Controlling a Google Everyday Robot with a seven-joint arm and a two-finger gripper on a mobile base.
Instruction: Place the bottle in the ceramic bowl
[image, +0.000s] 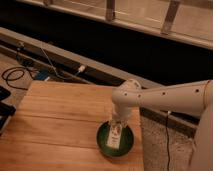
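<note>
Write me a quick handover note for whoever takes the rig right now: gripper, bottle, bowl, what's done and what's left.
Gripper: directly above the ceramic bowl, pointing down, at the top of the bottle.
Bottle: upright inside the bowl; whether it rests on the bottom cannot be told.
Bowl: at the right front part of the wooden table.
Done: bottle brought into the bowl.
Left: confirm the bottle is released and seated, then lift the arm clear.

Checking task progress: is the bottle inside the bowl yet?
Inside: the bottle sits within the bowl's rim, directly under the gripper.
</note>
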